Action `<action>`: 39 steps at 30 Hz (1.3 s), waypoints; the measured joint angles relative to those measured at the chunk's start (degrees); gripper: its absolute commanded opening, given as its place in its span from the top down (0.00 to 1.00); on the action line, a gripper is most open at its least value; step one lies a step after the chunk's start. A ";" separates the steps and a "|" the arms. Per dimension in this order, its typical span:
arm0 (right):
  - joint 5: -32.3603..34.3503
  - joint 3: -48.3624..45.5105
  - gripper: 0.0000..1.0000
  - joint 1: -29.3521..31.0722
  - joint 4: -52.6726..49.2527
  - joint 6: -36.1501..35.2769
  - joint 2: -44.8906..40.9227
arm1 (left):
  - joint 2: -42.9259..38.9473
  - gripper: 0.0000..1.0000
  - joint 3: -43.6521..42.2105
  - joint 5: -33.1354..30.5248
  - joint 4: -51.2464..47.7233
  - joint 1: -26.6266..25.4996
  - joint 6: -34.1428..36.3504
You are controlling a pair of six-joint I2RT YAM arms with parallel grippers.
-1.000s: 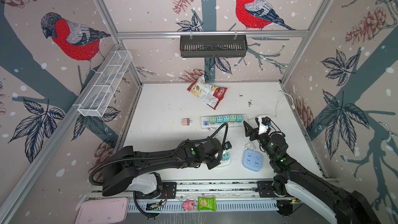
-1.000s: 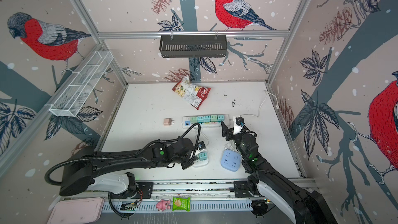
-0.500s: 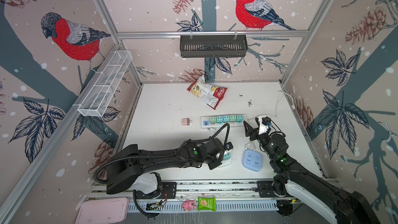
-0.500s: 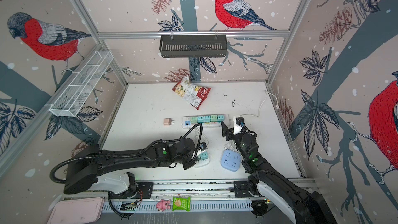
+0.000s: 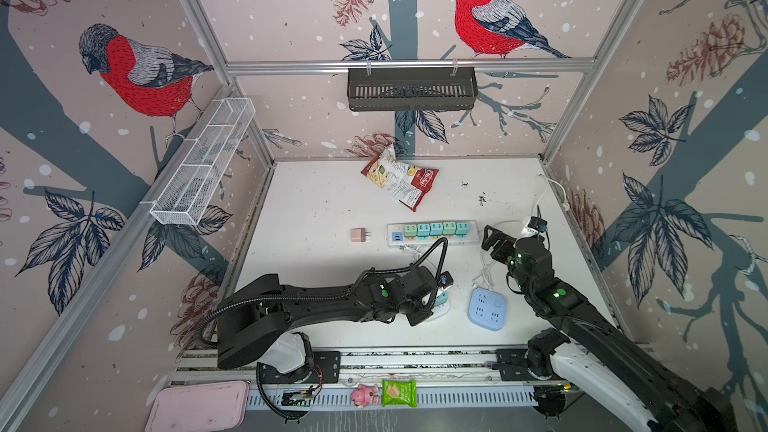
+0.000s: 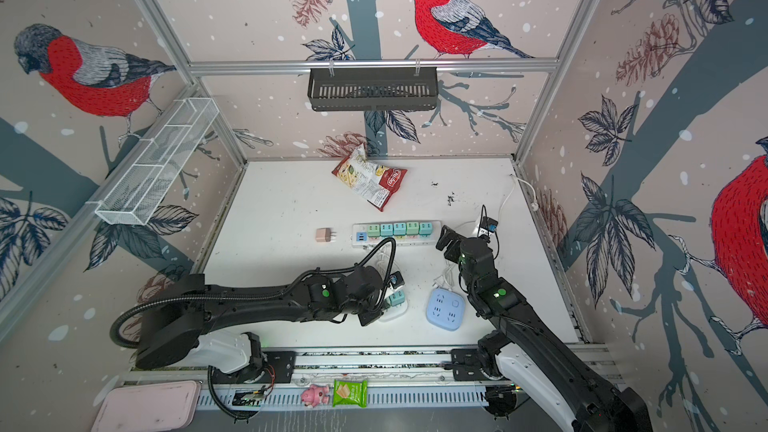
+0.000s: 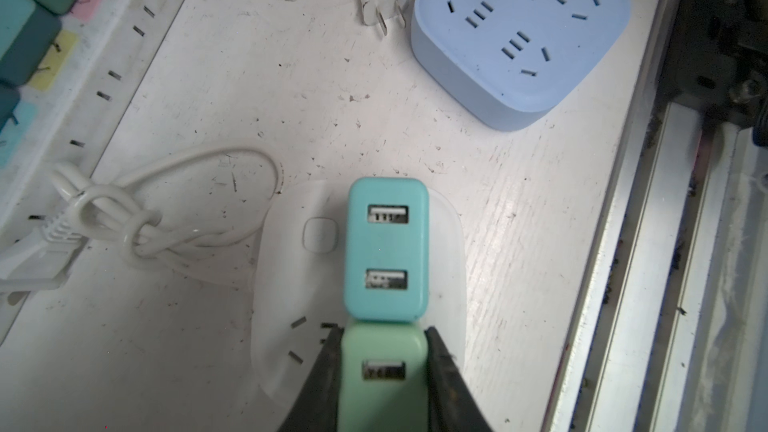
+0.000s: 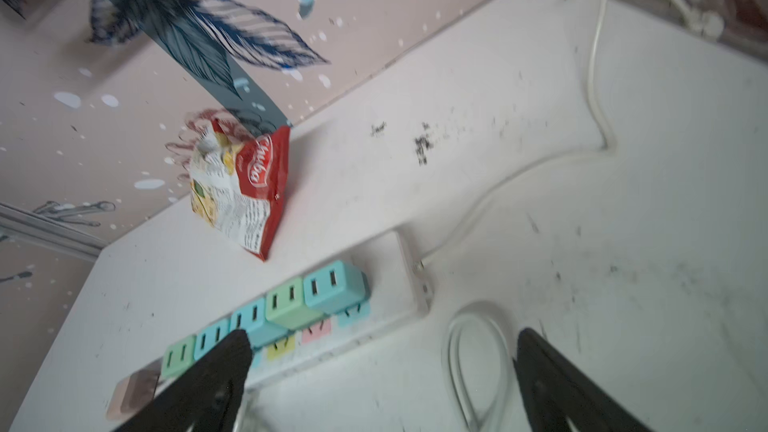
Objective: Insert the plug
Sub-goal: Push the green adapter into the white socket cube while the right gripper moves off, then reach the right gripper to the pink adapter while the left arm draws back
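A green plug (image 7: 382, 367) stands upright on the white round socket block (image 7: 291, 284), right beside a teal plug (image 7: 386, 249) seated in the same block. My left gripper (image 7: 382, 332) is shut on the green plug, one finger against each side. In both top views the left gripper (image 5: 434, 299) covers most of the block (image 6: 392, 314), and only the teal plug (image 6: 397, 297) shows. My right gripper (image 5: 494, 238) hovers wide open above the table by the right end of the long power strip (image 5: 432, 238), with nothing between its fingers (image 8: 232, 351).
A blue square socket block (image 5: 487, 304) lies right of the white one, with a loose white two-pin plug (image 7: 380, 6) beside it. The long power strip (image 8: 386, 259) carries several coloured plugs. A pink plug (image 5: 360, 235), a snack bag (image 5: 401, 180) and a white cable loop (image 8: 478, 347) lie about.
My right gripper's jaws have spread wider. The left arm has shifted slightly at the white socket block, still on the green plug.
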 measured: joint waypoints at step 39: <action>-4.85 22.45 0.98 13.70 9.84 -4.72 54.58 | -34.18 0.01 -22.91 -29.90 33.57 26.80 -14.95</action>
